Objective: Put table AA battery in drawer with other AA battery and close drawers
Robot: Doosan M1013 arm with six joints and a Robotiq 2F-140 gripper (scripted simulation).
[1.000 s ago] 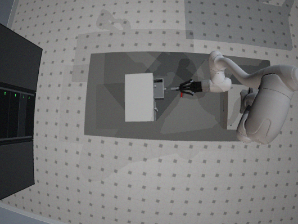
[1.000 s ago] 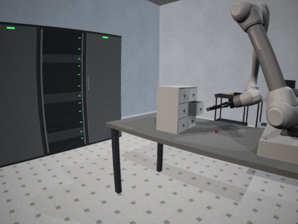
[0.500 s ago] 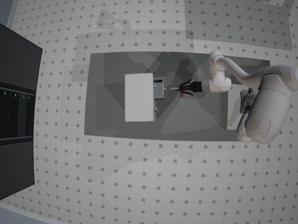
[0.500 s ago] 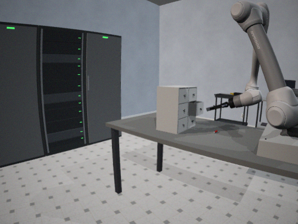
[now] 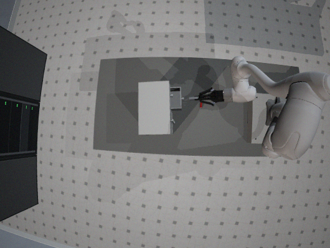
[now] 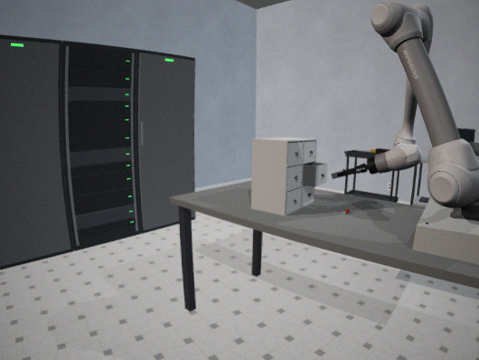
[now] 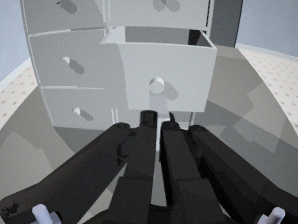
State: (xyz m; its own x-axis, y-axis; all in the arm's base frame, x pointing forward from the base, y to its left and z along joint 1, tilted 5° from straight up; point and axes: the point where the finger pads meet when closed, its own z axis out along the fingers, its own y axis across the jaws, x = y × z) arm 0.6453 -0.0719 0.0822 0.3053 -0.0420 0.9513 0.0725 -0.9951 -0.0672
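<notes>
Pincer (image 7: 158, 121) closed, empty, tips just short of knob on pulled-out middle drawer (image 6: 316, 172) of chest (image 5: 154, 107); red AA battery (image 6: 346, 211) on desk (image 5: 218, 146) mid-area, below pincer

Soft even light, overlapping shadows, slight blur
</notes>
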